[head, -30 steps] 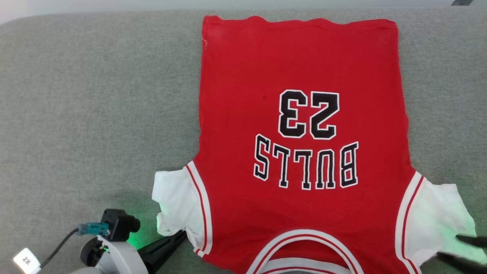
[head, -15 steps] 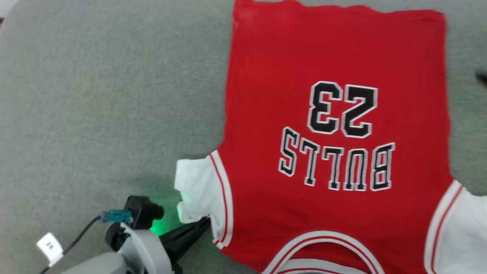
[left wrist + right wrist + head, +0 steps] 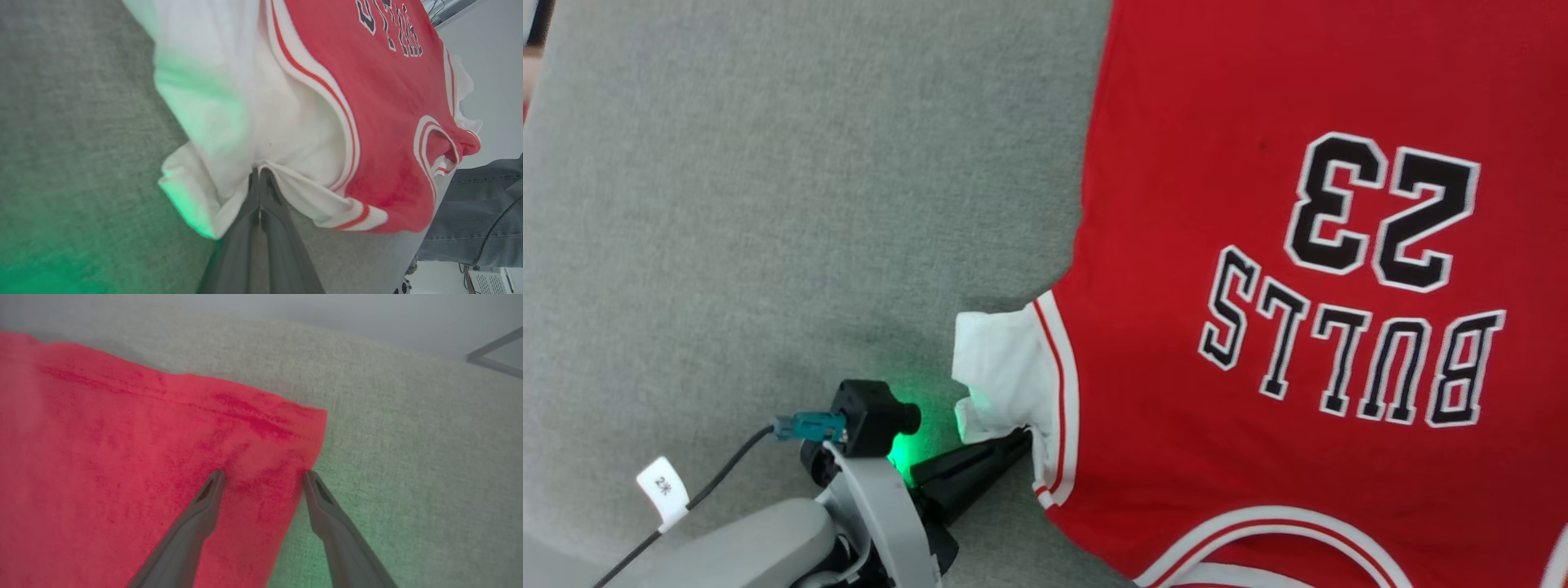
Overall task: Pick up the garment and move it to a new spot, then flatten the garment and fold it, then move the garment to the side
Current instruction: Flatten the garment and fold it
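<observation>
Red garment (image 3: pixel 1217 122) — white sleeve (image 3: pixel 1001 359), grey surface (image 3: pixel 768 204)

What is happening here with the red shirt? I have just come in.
A two-armed robot is working on a red jersey that lies spread flat, numerals up, on a grey fabric surface. Its left gripper is shut on the edge of one white sleeve. Its right gripper is open over a hem corner of the jersey; whether it touches the cloth is unclear. No fold has been made yet.
</observation>
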`<state>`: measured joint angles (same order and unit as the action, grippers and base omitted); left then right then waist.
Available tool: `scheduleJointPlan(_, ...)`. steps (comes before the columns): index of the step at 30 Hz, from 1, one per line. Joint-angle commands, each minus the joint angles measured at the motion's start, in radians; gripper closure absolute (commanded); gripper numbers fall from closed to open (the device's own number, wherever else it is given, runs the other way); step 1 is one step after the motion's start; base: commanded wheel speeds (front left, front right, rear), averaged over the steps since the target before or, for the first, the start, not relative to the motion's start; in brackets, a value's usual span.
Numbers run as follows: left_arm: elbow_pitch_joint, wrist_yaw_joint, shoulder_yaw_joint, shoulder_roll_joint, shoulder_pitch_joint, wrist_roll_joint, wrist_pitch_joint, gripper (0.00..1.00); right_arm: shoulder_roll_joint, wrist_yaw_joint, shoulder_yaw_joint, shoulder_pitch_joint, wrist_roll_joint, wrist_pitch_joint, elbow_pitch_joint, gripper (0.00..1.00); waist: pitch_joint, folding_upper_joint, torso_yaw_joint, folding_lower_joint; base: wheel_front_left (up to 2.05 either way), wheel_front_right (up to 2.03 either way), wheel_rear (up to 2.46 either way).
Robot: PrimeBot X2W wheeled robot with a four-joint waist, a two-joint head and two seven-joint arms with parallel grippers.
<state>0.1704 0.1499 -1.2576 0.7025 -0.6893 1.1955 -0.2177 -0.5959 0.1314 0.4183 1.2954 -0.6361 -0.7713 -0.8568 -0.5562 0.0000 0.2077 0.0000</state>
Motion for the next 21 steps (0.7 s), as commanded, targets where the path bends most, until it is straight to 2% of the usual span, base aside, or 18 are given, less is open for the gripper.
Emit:
scheduleJointPlan(1,0.087,-0.037,-0.021,-0.072,0.005,0.014,0.03,1.0,0.006,-0.002,-0.015,0.035,0.037,-0.023,-0.05,0.0,-0.046,0.0,0.035,0.0,0.0,0.0,0.0)
scheduleJointPlan(7,0.092,-0.041,-0.025,-0.071,-0.009,0.026,0.029,1.0,0.068,-0.001,-0.039,0.063,0.076,-0.08,-0.16,0.0,-0.057,0.0,0.033,0.0,0.0,0.0,0.0)
scheduleJointPlan(8,0.091,-0.041,-0.025,-0.071,-0.012,0.028,0.028,1.0,0.077,-0.001,-0.041,0.062,0.076,-0.083,-0.168,0.36,-0.057,0.0,0.031,0.0,0.0,0.0,0.0)
scheduleJointPlan(10,0.09,-0.042,-0.026,-0.072,-0.017,0.031,0.025,1.0,0.091,0.0,-0.03,0.056,0.074,-0.097,-0.167,1.0,-0.055,0.0,0.027,0.0,0.0,0.0,0.0)
scheduleJointPlan(16,0.082,-0.042,-0.019,-0.078,-0.009,0.06,-0.01,1.0,0.067,-0.001,-0.035,0.03,0.06,-0.065,-0.16,1.0,-0.009,0.0,0.016,0.0,0.0,0.0,0.0)
scheduleJointPlan(21,0.079,-0.036,0.006,-0.058,0.032,0.07,-0.032,1.0,0.032,-0.001,-0.01,-0.05,-0.002,-0.043,-0.087,1.0,0.09,0.0,0.004,0.0,0.0,0.0,0.0)
